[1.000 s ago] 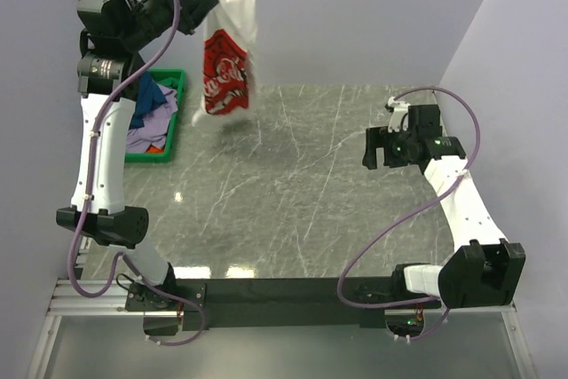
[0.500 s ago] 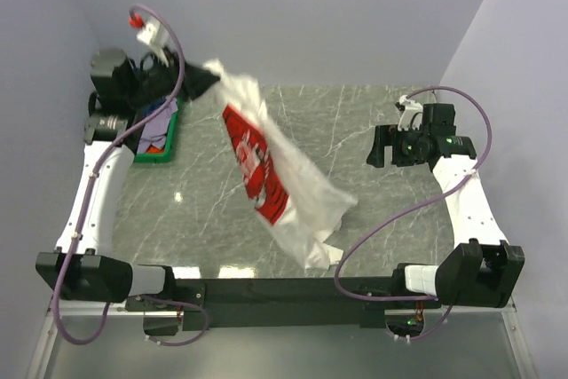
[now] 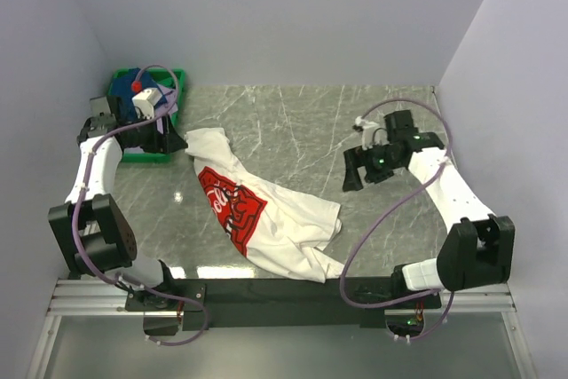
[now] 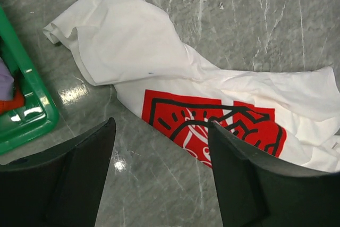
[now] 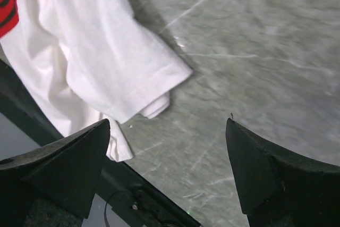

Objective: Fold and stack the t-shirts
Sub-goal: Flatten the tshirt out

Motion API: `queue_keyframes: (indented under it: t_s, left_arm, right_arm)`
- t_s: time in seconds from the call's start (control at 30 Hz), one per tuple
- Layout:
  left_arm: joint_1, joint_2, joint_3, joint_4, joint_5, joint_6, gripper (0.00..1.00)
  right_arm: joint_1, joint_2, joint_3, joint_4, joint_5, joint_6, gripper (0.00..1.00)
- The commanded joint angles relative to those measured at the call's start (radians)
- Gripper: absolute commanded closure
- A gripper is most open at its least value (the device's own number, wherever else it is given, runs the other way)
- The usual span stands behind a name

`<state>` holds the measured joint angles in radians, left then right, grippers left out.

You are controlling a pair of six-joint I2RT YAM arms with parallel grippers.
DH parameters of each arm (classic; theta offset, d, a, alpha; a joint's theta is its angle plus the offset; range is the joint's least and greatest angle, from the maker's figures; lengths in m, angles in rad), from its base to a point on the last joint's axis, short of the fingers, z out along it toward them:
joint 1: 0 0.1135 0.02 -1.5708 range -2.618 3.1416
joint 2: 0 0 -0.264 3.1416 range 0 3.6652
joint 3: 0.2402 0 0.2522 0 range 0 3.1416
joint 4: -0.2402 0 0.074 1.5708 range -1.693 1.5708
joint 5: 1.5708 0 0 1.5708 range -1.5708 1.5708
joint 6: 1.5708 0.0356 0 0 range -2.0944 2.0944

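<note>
- The white shirt (image 3: 266, 219) lies crumpled on the desk (image 3: 302, 122) in a slanted band. Its far end is near the crate (image 3: 142, 157) and its near end reaches the desk's front edge. The red print faces up.
- More shirts sit in the crate; we can make out a blue one (image 3: 131, 102) from above.
- The left tool (image 4: 160, 123) hangs over the shirt's far end with its jaws well apart and nothing between them.
- The right tool (image 5: 166, 123) is spread wide and empty. It hovers just beside a hemmed end (image 5: 154, 86), which we take to be a sleeve.
- Handling: we judge the cloth to be light, limp and without stiffness. It will sag from any single grip point and keep its wrinkles until it is pulled taut.
- The desk looks polished, so we expect the shirt to slide rather than drag flat. One end should be anchored while the other is drawn out.
- Where to grip: we recommend the seamed edges (shoulders, sleeve cuffs, hem corners), where doubled cloth gives the jaws more to bite on.
- Avoid pinching mid-panel or on the print; that would most likely lift a peak and bunch the layers.
- Risk: several layers overlap at the near end. A low pinch there may take hold of both front and back.
- Status: we judge the shirt to be neither spread nor folded.
</note>
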<state>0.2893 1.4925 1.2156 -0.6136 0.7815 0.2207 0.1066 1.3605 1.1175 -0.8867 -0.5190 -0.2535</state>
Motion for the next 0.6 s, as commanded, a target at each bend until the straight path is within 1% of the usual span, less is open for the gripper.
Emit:
queue_keyframes:
  t_s: [0.0,0.03,0.1,0.2,0.33,0.47,0.57]
  left_arm:
    - [-0.006,0.061,0.068,-0.077,-0.016,0.152,0.24]
    - [-0.007,0.075,0.081,-0.081,-0.025,0.161,0.17]
    - [-0.012,0.104,0.09,-0.084,-0.047,0.173,0.16]
    - [-0.024,0.126,0.105,-0.072,-0.068,0.167,0.15]
    - [-0.051,0.138,0.107,-0.057,-0.106,0.166,0.16]
    - [-0.076,0.158,0.108,-0.048,-0.155,0.163,0.16]
    - [-0.096,0.184,0.12,-0.029,-0.214,0.151,0.16]
  right_arm:
    - [0.097,0.049,-0.016,0.023,-0.016,-0.001,0.05]
    - [0.119,0.077,-0.018,0.034,-0.003,0.006,0.05]
    - [0.169,0.106,-0.025,0.077,0.014,0.029,0.05]
    - [0.202,0.195,-0.024,0.147,0.088,0.074,0.06]
    - [0.203,0.284,0.019,0.192,0.131,0.108,0.1]
    - [0.202,0.364,0.054,0.172,0.097,0.1,0.16]
    - [0.205,0.4,0.054,0.143,0.038,0.076,0.2]
